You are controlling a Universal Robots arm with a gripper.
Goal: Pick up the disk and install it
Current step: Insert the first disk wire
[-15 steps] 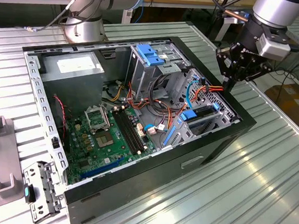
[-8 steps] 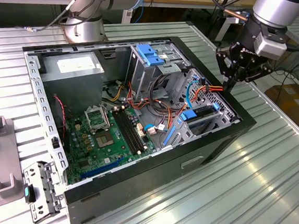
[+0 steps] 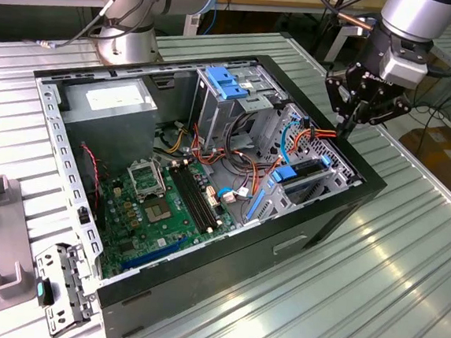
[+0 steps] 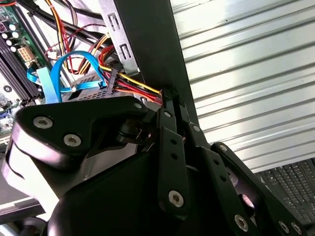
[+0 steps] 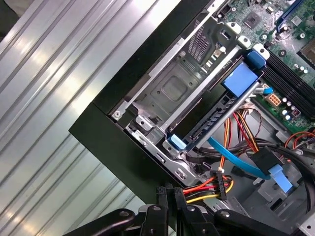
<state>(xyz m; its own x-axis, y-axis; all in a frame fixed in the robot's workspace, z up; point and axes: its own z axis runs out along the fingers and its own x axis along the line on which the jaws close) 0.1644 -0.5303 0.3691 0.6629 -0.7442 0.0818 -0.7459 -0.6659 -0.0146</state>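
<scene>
The disk (image 3: 302, 174) sits edge-up in the lower drive bay at the corner of the open computer case (image 3: 200, 277), on the exterior view's right. It is dark, with blue side rails and a blue tab. In the first wrist view the disk (image 5: 212, 119) lies in the metal cage between its blue rails. My gripper (image 3: 346, 132) hangs over the case's rim just beyond the bay, nearly shut, with wires between its fingers. In both wrist views its tips (image 5: 170, 191) (image 4: 168, 96) pinch the red, yellow and black wires of a power plug (image 5: 221, 185).
A blue data cable (image 5: 231, 160) loops beside the disk. The motherboard (image 3: 163, 207) fills the case floor. A grey power-supply box (image 3: 109, 103) sits at the far corner, and a cage with a blue latch (image 3: 229, 86) stands mid-case. A second arm's base (image 3: 126, 42) stands behind.
</scene>
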